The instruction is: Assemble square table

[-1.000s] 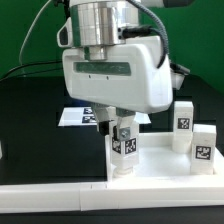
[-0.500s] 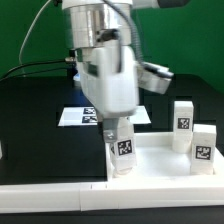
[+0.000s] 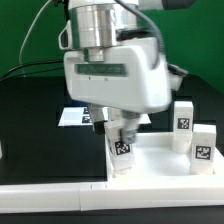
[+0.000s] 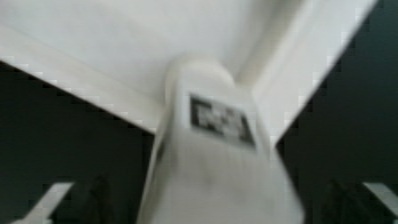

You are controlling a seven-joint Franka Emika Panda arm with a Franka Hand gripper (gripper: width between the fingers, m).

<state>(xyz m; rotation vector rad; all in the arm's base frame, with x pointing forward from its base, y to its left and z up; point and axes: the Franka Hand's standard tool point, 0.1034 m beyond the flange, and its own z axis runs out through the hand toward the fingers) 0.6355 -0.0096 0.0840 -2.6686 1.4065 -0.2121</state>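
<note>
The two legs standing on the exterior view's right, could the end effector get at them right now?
Probably not yet: the end effector is still over another leg at the plate's corner. Otherwise the two legs stand upright with nothing above them.

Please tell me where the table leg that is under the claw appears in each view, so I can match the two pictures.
Exterior view: the leg stands tilted at the square plate's corner, under the claw.
Wrist view: the leg fills the middle, blurred.
Shared landmark: the black-and-white tag on the leg.
</note>
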